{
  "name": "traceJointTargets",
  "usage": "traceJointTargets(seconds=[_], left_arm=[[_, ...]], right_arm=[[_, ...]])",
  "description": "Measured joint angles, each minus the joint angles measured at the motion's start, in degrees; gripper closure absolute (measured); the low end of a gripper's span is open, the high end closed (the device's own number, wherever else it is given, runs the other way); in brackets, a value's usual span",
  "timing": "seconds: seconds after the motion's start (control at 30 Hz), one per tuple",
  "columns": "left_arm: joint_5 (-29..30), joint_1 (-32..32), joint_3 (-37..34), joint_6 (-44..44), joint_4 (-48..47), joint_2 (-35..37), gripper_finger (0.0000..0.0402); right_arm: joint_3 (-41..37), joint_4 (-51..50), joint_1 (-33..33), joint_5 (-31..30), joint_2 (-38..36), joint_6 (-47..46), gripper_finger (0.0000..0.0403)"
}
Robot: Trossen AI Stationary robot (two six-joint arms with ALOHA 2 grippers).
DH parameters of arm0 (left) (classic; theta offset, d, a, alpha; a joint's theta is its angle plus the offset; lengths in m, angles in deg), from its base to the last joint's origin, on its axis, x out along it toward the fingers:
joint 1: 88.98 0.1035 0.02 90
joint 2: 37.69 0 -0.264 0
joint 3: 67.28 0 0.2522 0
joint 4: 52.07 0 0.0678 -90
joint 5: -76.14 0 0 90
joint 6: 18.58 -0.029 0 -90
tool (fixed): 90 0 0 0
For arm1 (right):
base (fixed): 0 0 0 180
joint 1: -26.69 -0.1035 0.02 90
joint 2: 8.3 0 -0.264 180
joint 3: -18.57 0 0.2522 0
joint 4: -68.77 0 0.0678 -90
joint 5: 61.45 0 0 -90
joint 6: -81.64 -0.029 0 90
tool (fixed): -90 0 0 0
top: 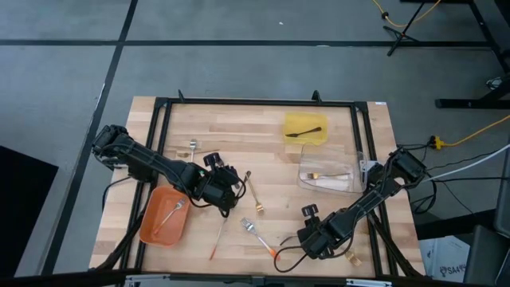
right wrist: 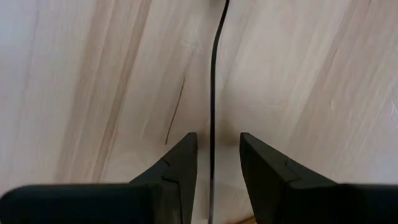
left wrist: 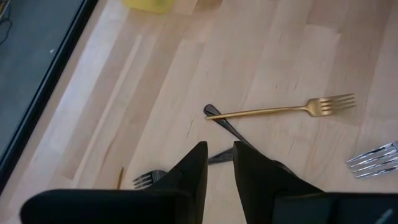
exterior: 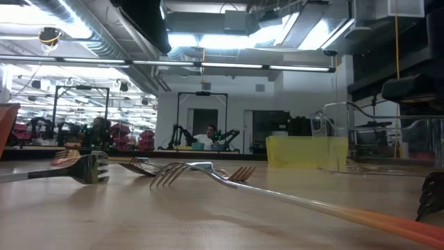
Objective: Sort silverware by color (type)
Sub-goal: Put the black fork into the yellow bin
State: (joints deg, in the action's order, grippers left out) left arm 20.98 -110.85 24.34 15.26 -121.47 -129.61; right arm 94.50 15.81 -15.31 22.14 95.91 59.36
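My left gripper hangs open above the table's middle. Through its gap shows a dark fork lying on the wood. A second dark handle lies under the end of a gold fork. My right gripper points down, open, near the front edge. Its fingers stand on either side of something thin and dark. Whether they touch it I cannot tell. An orange-handled fork lies left of it.
An orange tray at the front left holds a fork. A yellow tray at the back holds a dark utensil. A clear tray at the right holds a gold fork. One silver utensil lies far left. A black frame edges the table.
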Motion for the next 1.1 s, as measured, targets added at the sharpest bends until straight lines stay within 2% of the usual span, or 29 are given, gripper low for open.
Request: traceJointTargets(seconds=[0.63,0.73,1.0,1.1], left_arm=[[0.02,0.00,0.00,-0.02,0.07,0.00,0.0331],[0.02,0.00,0.00,-0.02,0.06,0.00,0.0331],[0.02,0.00,0.00,-0.01,0.07,0.00,0.0330],[0.03,0.00,0.00,-0.01,0.05,0.00,0.0331]], right_arm=[[0.00,-0.04,0.00,0.00,0.00,0.01,0.0289],[0.00,-0.02,0.00,0.07,0.00,0.02,0.0306],[0.02,-0.02,0.00,0.34,0.00,0.04,0.0394],[0.00,0.02,0.00,0.09,0.00,-0.13,0.0396]])
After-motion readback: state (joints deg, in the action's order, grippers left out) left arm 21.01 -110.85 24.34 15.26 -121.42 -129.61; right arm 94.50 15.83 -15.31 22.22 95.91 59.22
